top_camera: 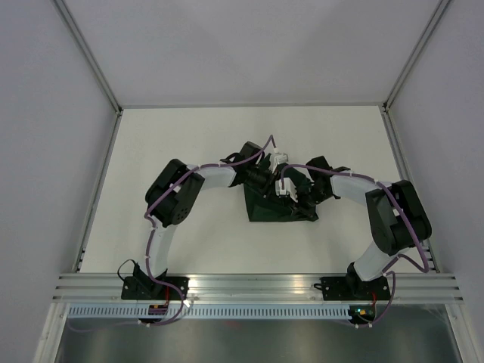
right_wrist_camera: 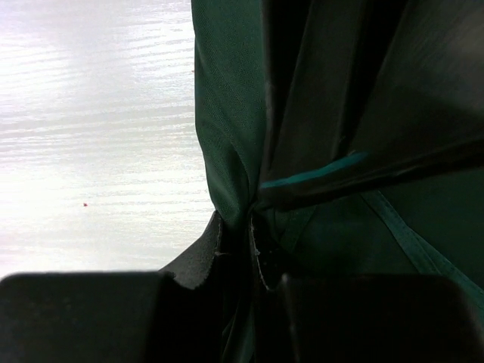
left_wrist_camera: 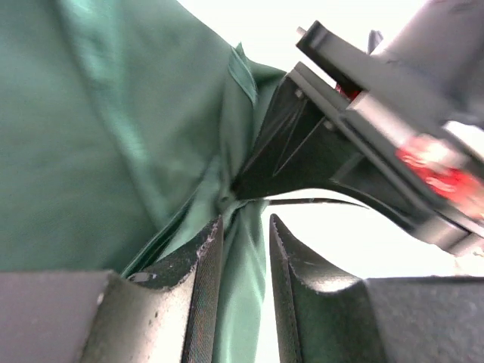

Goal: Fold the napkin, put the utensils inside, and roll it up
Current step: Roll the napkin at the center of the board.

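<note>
The dark green napkin (top_camera: 281, 209) lies bunched at the middle of the table, partly lifted between both arms. My right gripper (top_camera: 293, 192) is shut on a gathered fold of the napkin (right_wrist_camera: 227, 136), seen in the right wrist view (right_wrist_camera: 236, 222). My left gripper (top_camera: 270, 180) is right beside it. In the left wrist view (left_wrist_camera: 246, 227) its jaws stand slightly apart, with a strip of the napkin (left_wrist_camera: 113, 136) hanging between them against the left finger (left_wrist_camera: 200, 265). The right gripper's black finger (left_wrist_camera: 302, 151) pinches the cloth just ahead. The utensils are out of view.
The white table (top_camera: 189, 144) is bounded by grey walls and metal posts at the back and sides. An aluminium rail (top_camera: 257, 283) with both arm bases runs along the near edge.
</note>
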Available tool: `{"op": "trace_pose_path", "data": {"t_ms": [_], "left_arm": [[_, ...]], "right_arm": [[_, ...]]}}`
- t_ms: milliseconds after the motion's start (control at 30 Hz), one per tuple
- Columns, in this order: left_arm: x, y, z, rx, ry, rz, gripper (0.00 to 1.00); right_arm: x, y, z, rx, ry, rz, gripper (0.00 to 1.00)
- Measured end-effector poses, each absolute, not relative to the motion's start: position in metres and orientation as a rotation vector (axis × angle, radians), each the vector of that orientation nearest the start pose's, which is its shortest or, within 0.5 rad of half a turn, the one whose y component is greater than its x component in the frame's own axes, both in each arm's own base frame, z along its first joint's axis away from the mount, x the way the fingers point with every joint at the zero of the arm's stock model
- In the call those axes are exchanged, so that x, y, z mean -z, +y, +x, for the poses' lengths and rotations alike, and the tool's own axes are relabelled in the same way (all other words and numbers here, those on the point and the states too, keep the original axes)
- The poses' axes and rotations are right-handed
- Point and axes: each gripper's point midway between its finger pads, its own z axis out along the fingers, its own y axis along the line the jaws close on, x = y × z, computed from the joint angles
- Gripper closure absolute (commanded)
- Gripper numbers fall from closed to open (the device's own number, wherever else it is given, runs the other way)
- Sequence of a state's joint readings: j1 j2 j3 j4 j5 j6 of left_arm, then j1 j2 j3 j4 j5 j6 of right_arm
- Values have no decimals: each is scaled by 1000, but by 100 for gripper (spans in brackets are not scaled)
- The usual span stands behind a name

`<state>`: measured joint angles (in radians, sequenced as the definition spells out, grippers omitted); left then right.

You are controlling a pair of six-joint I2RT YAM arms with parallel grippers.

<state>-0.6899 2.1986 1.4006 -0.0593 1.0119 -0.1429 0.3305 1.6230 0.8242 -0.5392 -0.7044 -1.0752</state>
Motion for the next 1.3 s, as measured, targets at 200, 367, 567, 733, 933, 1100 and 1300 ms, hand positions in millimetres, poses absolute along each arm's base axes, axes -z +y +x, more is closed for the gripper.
{"op": "trace_pose_path", "data": {"t_ms": [200,367,567,733,933,1100,1300], "left_arm": [[-73,-394,299,1352,2136,974,64],[-84,-370,309,1154,2093,856,63],[-93,-345,307,957,2015,783,62],[-95,-344,293,768,1905,869,59],[-91,-363,259,600,1735,1098,54],[-90,-378,245,513,1596,1248,53],[-58,-392,226,439,1495,1454,48]], "right_arm": [[-14,172,239,-950,1975,-1736,99],[-14,172,239,-1087,2064,-1714,99],[-14,175,239,-1264,2215,-1649,99],[-13,178,240,-1393,2366,-1570,100],[-12,181,238,-1516,2499,-1477,99],[-12,181,235,-1581,2561,-1417,100],[-11,180,233,-1639,2594,-1344,100]]}}
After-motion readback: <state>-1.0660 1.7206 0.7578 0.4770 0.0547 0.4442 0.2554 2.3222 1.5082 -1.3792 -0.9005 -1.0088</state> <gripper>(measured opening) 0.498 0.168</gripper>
